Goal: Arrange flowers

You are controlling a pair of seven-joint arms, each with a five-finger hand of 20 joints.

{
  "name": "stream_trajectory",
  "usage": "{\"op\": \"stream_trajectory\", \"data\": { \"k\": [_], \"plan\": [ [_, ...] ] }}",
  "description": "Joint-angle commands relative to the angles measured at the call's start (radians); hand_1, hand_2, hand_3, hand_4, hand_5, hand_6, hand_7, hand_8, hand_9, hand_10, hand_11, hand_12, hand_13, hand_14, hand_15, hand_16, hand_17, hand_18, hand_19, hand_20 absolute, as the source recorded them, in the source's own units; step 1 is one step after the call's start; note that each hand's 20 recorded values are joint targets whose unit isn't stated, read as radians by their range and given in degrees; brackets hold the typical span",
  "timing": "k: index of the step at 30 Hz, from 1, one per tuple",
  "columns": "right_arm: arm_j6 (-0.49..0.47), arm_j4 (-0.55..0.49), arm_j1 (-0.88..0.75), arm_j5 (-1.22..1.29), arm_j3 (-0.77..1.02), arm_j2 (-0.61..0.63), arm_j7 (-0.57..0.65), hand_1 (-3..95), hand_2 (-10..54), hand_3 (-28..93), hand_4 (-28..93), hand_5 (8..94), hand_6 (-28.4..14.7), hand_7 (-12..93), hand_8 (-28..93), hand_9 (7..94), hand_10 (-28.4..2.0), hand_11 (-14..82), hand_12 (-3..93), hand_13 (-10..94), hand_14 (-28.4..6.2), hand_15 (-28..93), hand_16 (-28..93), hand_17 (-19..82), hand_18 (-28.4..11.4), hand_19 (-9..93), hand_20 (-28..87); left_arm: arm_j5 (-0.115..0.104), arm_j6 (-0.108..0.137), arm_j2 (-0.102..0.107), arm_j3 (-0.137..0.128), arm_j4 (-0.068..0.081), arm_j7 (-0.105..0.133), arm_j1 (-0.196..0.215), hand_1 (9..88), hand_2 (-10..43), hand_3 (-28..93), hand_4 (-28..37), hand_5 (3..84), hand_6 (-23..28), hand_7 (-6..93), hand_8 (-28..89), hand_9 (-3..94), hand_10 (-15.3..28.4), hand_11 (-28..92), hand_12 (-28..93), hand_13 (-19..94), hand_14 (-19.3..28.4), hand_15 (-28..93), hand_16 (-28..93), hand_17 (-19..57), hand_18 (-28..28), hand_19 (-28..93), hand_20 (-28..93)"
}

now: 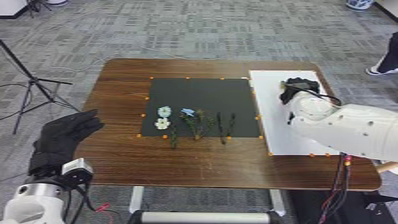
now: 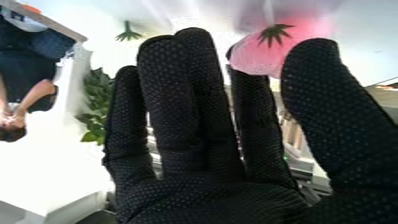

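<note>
The black-gloved right hand [image 1: 300, 87] is held wide, upper right in the head view; the pink, green-based flower [image 2: 256, 58] is apparently being collected, with a pinch needed next.

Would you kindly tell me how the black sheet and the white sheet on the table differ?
The white sheet is longer and narrower than the black sheet. The black sheet bears flowers and stems, while the white sheet has the right hand over it. Both lie flat on the table, with small orange marks along their edges.
</note>
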Motion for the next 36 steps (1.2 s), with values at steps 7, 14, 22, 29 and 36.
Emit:
{"op": "stream_trajectory", "data": {
  "k": [7, 14, 22, 29, 36],
  "plan": [
    [0.096, 0.022, -0.055, -0.076, 0.0, -0.036, 0.029, 49.0, -8.3, 73, -28, 65.7, 1.2, 33, -11, 77.4, -9.7, 22.1, 24.4, 69, -8.7, 64, 17, 23, -22.1, 85, 9, 0.021, -0.023, -0.02, 0.0, 0.004, -0.031, -0.012, 24.2, -0.9, 88, -22.0, 56.3, 13.4, 16.1, -11, 47.1, 20.6, 38, 12, 34, 23.6, 56, -9, -5.6, 17.8, 43, 13],
    [0.189, -0.008, -0.059, -0.151, -0.031, -0.033, 0.036, 53.9, -8.6, 72, -28, 74.3, 3.0, 36, -9, 87.3, -5.3, 15.4, 34.0, 73, -5.3, 60, 25, 26, -20.7, 87, 8, 0.031, -0.034, -0.028, -0.004, 0.005, -0.049, -0.013, 24.3, -0.8, 88, -22.2, 56.4, 13.4, 16.1, -11, 47.1, 20.6, 38, 12, 34, 23.7, 56, -9, -5.6, 17.8, 43, 13],
    [0.216, -0.01, -0.049, -0.173, -0.032, -0.045, 0.038, 54.4, -9.2, 72, -28, 76.4, 2.8, 34, -9, 88.8, -5.2, 16.1, 35.1, 74, -4.8, 60, 26, 26, -20.4, 87, 7, 0.035, -0.04, -0.034, -0.004, 0.005, -0.059, -0.012, 24.2, -0.7, 88, -22.2, 56.3, 13.4, 16.1, -11, 47.1, 20.7, 38, 12, 34, 23.7, 56, -9, -5.6, 17.8, 43, 13],
    [0.251, -0.034, -0.017, -0.186, -0.022, -0.065, 0.017, 54.6, -9.4, 72, -28, 77.7, 2.8, 32, -8, 89.4, -5.2, 17.0, 35.0, 75, -4.8, 60, 26, 26, -20.3, 87, 7, 0.026, -0.028, -0.027, -0.004, 0.001, -0.045, 0.003, 24.2, -0.6, 88, -22.2, 56.4, 13.4, 16.0, -11, 47.1, 20.7, 38, 13, 34, 23.7, 56, -9, -5.6, 17.8, 43, 13],
    [0.271, -0.093, 0.018, -0.21, -0.032, -0.092, -0.018, 54.6, -9.5, 73, -28, 78.3, 2.7, 31, -7, 89.6, -5.3, 17.1, 35.1, 75, -4.9, 60, 27, 26, -20.2, 88, 7, 0.024, -0.018, -0.03, -0.008, -0.004, -0.042, 0.014, 24.1, -0.3, 88, -22.2, 56.4, 13.4, 16.0, -11, 47.2, 20.7, 38, 13, 34, 23.7, 56, -9, -5.6, 17.7, 43, 13]
  ]
}}
